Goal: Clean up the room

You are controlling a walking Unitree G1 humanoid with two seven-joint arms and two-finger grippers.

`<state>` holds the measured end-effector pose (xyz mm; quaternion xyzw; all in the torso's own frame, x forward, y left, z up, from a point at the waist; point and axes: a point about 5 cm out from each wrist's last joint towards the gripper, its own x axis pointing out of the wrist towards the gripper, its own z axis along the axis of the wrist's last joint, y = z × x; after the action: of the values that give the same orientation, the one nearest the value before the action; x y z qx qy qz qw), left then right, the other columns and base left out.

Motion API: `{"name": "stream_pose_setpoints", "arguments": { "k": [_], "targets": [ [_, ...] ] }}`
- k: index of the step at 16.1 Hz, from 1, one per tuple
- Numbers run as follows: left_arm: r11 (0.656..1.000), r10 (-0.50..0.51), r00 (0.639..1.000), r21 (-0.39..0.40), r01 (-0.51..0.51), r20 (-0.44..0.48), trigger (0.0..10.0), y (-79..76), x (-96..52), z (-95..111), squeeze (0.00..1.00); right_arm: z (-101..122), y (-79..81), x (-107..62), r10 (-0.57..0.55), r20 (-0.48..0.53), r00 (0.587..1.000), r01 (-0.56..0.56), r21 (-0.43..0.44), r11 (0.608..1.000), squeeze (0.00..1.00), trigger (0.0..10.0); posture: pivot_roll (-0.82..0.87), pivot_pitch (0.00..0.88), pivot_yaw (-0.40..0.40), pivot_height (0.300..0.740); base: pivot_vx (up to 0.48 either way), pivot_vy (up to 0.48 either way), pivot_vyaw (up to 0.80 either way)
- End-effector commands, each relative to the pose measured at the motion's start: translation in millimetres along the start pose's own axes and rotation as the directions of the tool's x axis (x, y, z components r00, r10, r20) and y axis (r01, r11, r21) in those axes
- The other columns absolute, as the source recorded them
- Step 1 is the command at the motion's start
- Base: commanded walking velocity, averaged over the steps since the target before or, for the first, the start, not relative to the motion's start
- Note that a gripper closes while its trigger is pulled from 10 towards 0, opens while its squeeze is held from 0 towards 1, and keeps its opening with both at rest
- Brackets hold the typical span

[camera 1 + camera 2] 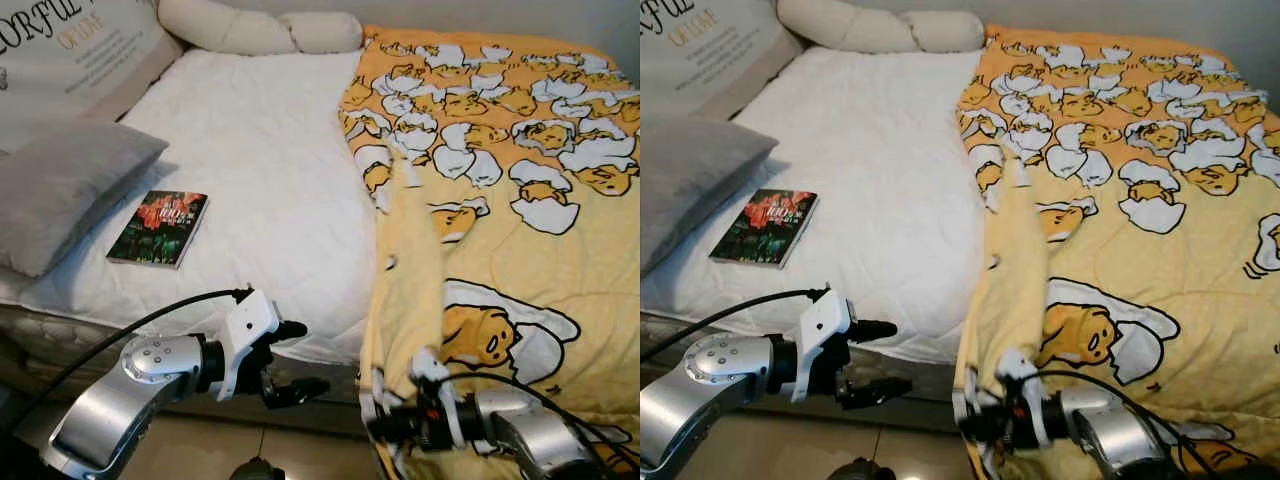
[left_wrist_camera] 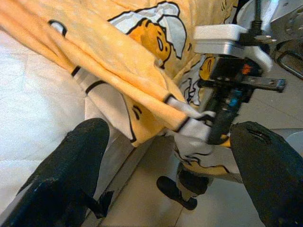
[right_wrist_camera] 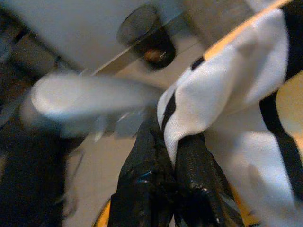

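Observation:
A yellow blanket [image 1: 500, 180] printed with egg cartoons covers the right half of the bed, and its left edge is folded back. My right gripper [image 1: 385, 425] is at the blanket's near left corner, shut on the cloth. In the right wrist view its fingers [image 3: 161, 179] pinch the white and black hem [image 3: 222, 94]. My left gripper [image 1: 300, 358] hovers open at the bed's front edge, just left of that corner, with nothing between its fingers. A dark book [image 1: 158, 228] lies on the white sheet [image 1: 270, 150] near the left side.
A grey pillow [image 1: 60, 190] lies at the bed's left edge, beside a large printed cushion [image 1: 70, 50]. A white bolster [image 1: 255, 30] runs along the head. Below the bed frame is beige tiled floor [image 1: 200, 450].

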<state>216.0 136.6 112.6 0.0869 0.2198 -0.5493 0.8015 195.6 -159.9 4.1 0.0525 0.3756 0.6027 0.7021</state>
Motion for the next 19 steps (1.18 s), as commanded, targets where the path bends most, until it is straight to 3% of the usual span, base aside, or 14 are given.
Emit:
{"name": "stream_pose_setpoints", "arguments": {
  "k": [1, 2, 3, 4, 5, 6, 9, 12, 16, 17, 18, 19],
  "targets": [
    [1.000, 0.007, 1.000, 0.013, -0.007, -0.006, 10.0, 0.0, -1.5, -0.5, 0.90, 1.1, 5.0, 1.6, 0.042, -0.034, 0.999, -0.043, -0.027, 0.999, 0.00, 0.0, 0.07, 0.000, 0.030, 0.740, 0.000, 0.000, 0.00],
    [1.000, 0.006, 1.000, 0.014, -0.006, -0.007, 10.0, 0.0, -1.5, -0.8, 0.89, -0.1, 4.0, 1.9, 0.021, -0.043, 0.999, -0.024, -0.052, 0.998, 0.00, 0.0, 0.07, 0.000, 0.030, 0.740, 0.000, 0.000, 0.00],
    [1.000, 0.008, 1.000, 0.017, -0.008, -0.008, 10.0, 0.2, -1.3, -0.9, 0.89, 0.8, -3.4, 3.7, -0.081, -0.026, 0.996, 0.078, -0.097, 0.992, 0.00, 10.0, 0.07, 0.000, 0.030, 0.740, 0.000, 0.000, 0.00],
    [1.000, 0.008, 1.000, 0.018, -0.008, -0.008, 10.0, 0.5, -0.8, -0.8, 0.89, 4.0, -4.7, 4.6, -0.090, 0.007, 0.996, 0.090, -0.058, 0.994, 0.00, 10.0, 0.06, 0.000, 0.032, 0.740, 0.000, 0.000, 0.00],
    [1.000, 0.009, 1.000, 0.021, -0.009, -0.007, 10.0, 1.1, -0.1, -0.7, 0.89, 8.6, -3.1, 5.4, -0.076, 0.044, 0.996, 0.077, -0.018, 0.997, 0.87, 10.0, 0.06, 0.000, 0.033, 0.740, 0.000, 0.000, 0.00],
    [1.000, 0.009, 1.000, 0.022, -0.009, -0.007, 10.0, 1.3, 0.1, -0.6, 0.89, 10.2, -2.7, 5.8, -0.078, 0.056, 0.995, 0.079, -0.017, 0.997, 1.00, 10.0, 0.06, 0.000, 0.032, 0.740, 0.000, 0.000, 0.00],
    [1.000, 0.009, 1.000, 0.027, -0.009, -0.008, 10.0, 2.7, 0.0, -0.4, 0.88, 14.5, 3.0, 10.0, -0.050, 0.106, 0.993, 0.051, -0.005, 0.999, 1.00, 10.0, 0.06, 0.000, 0.034, 0.740, 0.000, 0.000, 0.00],
    [1.000, 0.008, 1.000, 0.026, -0.007, -0.013, 10.0, 3.0, -0.6, -1.4, 0.88, 8.3, 11.8, 12.5, 0.010, 0.070, 0.997, -0.010, 0.002, 1.000, 1.00, 10.0, 0.06, 0.000, 0.034, 0.740, 0.000, 0.000, 0.00],
    [1.000, 0.001, 1.000, 0.026, 0.000, -0.017, 10.0, 2.3, -0.2, -2.2, 0.87, -0.3, 7.6, 10.9, -0.079, -0.003, 0.997, 0.079, -0.071, 0.994, 1.00, 10.0, 0.06, 0.000, 0.039, 0.740, 0.000, 0.000, 0.00],
    [1.000, 0.002, 1.000, 0.026, -0.001, -0.016, 10.0, 2.3, 0.5, -2.6, 0.82, 4.1, 2.0, 9.8, -0.148, 0.034, 0.988, 0.150, -0.080, 0.985, 1.00, 10.0, 0.06, 0.000, 0.037, 0.740, 0.000, 0.000, 0.00],
    [1.000, 0.005, 1.000, 0.027, -0.004, -0.016, 10.0, 2.6, 1.0, -2.6, 0.75, 13.5, -3.0, 6.4, -0.201, 0.100, 0.975, 0.209, -0.078, 0.975, 0.00, 10.0, 0.06, 0.000, 0.035, 0.740, 0.000, 0.000, 0.00],
    [1.000, 0.005, 1.000, 0.027, -0.005, -0.015, 10.0, 2.8, 1.1, -2.6, 0.75, 16.3, -3.9, 5.3, -0.209, 0.118, 0.971, 0.218, -0.073, 0.973, 0.00, 10.0, 0.06, 0.000, 0.035, 0.740, 0.000, 0.000, 0.00]
  ]
}}
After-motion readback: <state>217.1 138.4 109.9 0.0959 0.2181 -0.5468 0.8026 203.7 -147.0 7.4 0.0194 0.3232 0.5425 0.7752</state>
